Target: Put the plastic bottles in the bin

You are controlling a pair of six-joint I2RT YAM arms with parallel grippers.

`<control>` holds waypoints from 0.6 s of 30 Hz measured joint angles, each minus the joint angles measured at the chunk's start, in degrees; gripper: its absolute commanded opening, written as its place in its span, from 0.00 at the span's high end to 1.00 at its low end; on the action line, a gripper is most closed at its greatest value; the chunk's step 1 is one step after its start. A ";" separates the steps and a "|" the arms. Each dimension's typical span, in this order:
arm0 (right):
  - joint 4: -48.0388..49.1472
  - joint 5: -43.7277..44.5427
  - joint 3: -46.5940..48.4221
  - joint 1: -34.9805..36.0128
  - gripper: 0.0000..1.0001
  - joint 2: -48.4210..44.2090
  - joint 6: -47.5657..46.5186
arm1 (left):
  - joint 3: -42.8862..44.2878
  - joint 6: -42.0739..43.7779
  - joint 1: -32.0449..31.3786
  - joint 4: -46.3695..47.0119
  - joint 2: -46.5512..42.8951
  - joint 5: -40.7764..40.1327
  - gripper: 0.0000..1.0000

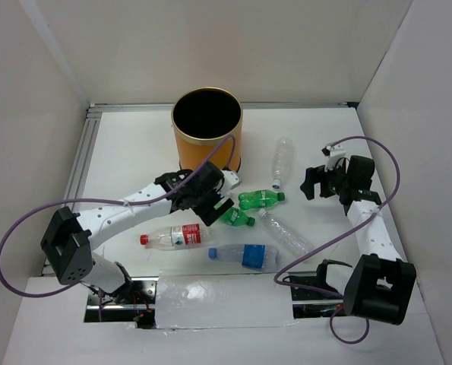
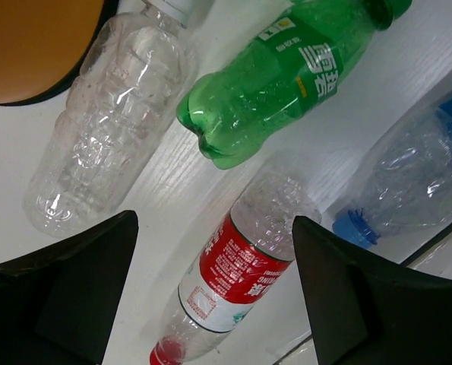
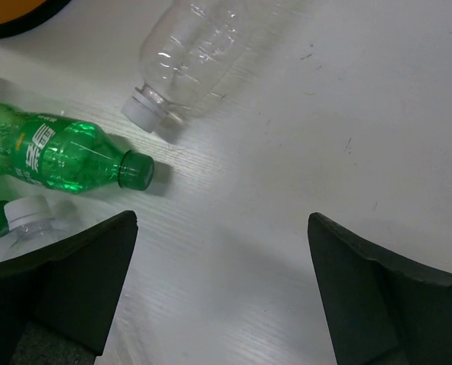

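Both pincers stand spread wide with nothing in them. The left pincer (image 2: 214,223) hangs low just in front of the bin (image 1: 207,149). The red-labelled bottle (image 2: 237,277) lies on its side under the gap between its fingers. A clear bottle (image 2: 108,122) lies by the bin's foot and a green bottle (image 2: 279,84) just beyond. The right pincer (image 3: 222,220) hovers over bare surface (image 3: 347,114), with a second clear bottle (image 3: 199,49) lying ahead of it.

From above I count 6 bottles flat on the surface. The bin's inside is too dark to read.

These look empty, so I'd expect them to be very light, thin-walled and quick to dent. Being smooth and round, they would probably roll at a nudge. I'd grip across the middle of the body, at the label, squeezing gently.
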 measured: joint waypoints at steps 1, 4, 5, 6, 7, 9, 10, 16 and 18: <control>-0.09 -0.28 0.00 -0.04 0.00 0.13 -0.11 | 0.24 0.85 0.00 -0.48 0.63 0.35 0.05; -0.33 -1.01 0.24 -0.07 0.00 0.68 -0.63 | 0.42 2.69 0.09 -3.08 2.05 2.80 0.05; -0.33 -1.07 0.33 -0.07 0.00 0.92 -0.81 | 0.42 3.43 0.07 -4.17 2.21 4.11 0.05; -0.33 -1.14 0.33 -0.07 0.00 1.01 -0.94 | 0.39 3.96 0.07 -5.16 2.21 5.68 0.03; -0.37 -1.20 0.35 -0.07 0.00 1.07 -1.03 | 0.28 4.37 0.00 -5.84 2.21 7.10 0.03; -0.46 -1.36 0.35 -0.07 0.00 1.14 -1.18 | -0.24 5.53 -0.13 -6.32 2.21 9.73 0.03; -0.50 -1.46 0.35 -0.07 0.00 1.16 -1.27 | -0.59 5.81 -0.20 -6.58 2.21 10.82 0.02; -0.90 -2.27 0.35 -0.07 0.00 1.62 -1.49 | -1.07 7.41 -1.95 -8.02 4.04 14.29 0.02; -1.09 -2.45 0.35 -0.07 0.00 1.68 -1.49 | -1.79 7.96 -3.41 -7.80 6.40 13.51 0.02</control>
